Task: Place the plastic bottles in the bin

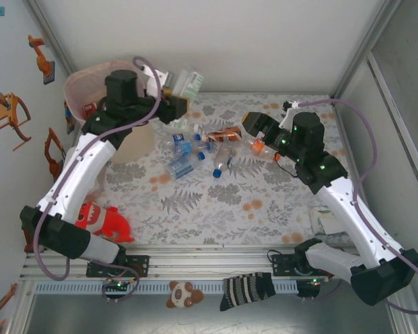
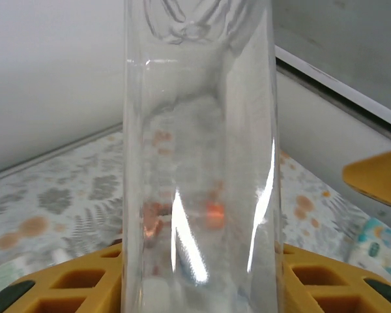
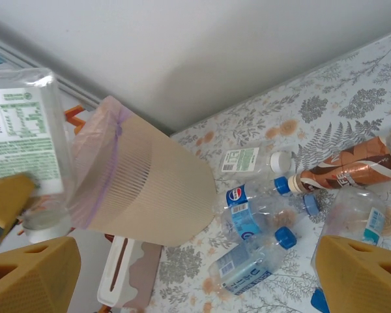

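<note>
My left gripper (image 1: pixel 173 99) is shut on a clear plastic bottle with a green label (image 1: pixel 187 83), held in the air just right of the bin (image 1: pixel 80 87), a beige basket lined with a pink bag. That bottle (image 2: pixel 199 163) is held cap down between the yellow fingers (image 2: pixel 72 280). My right gripper (image 1: pixel 253 125) hangs open and empty above the heap of plastic bottles (image 1: pixel 195 149). Below its jaws lie a Pepsi bottle (image 3: pixel 260 205), a blue-labelled one (image 3: pixel 251 264), a clear green-labelled one (image 3: pixel 251 162) and a brown one (image 3: pixel 348 166).
A red toy shark (image 1: pixel 101 221) lies at the near left of the floral mat. A white box (image 3: pixel 127 274) sits against the bin's foot (image 3: pixel 143 182). A striped sock (image 1: pixel 247 289) and a panda toy (image 1: pixel 180 293) rest on the front rail.
</note>
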### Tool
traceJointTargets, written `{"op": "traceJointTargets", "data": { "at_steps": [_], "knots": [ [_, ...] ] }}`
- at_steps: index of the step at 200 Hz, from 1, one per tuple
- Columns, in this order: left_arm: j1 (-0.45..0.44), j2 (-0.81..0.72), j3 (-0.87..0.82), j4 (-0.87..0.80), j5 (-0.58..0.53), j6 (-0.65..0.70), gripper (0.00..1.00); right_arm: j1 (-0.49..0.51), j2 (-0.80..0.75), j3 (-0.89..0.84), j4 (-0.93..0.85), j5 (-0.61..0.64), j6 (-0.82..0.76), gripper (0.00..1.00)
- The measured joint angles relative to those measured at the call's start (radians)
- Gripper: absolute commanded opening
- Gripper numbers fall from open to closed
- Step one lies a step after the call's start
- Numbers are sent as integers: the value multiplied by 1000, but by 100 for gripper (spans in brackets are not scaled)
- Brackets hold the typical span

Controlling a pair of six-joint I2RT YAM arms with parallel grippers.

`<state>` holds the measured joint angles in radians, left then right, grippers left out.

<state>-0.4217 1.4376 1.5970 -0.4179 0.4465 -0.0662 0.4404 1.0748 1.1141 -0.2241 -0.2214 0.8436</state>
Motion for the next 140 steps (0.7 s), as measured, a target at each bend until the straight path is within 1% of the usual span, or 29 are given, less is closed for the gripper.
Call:
{"op": "traceJointTargets", "data": {
  "at_steps": [39,65,127,140],
  "knots": [
    [188,-48,0,-21,-31,-38,44,0,2,0,-6,3,-7,92],
    [292,-51,4,-39,-72,-62,42,0,3,0,-7,3,-8,91],
    [474,-26,14,-93,-170,-92,42,0,4,0,-14,6,-8,91],
    [499,-10,18,-106,-190,-93,49,0,4,0,-15,6,-8,91]
  ]
}}
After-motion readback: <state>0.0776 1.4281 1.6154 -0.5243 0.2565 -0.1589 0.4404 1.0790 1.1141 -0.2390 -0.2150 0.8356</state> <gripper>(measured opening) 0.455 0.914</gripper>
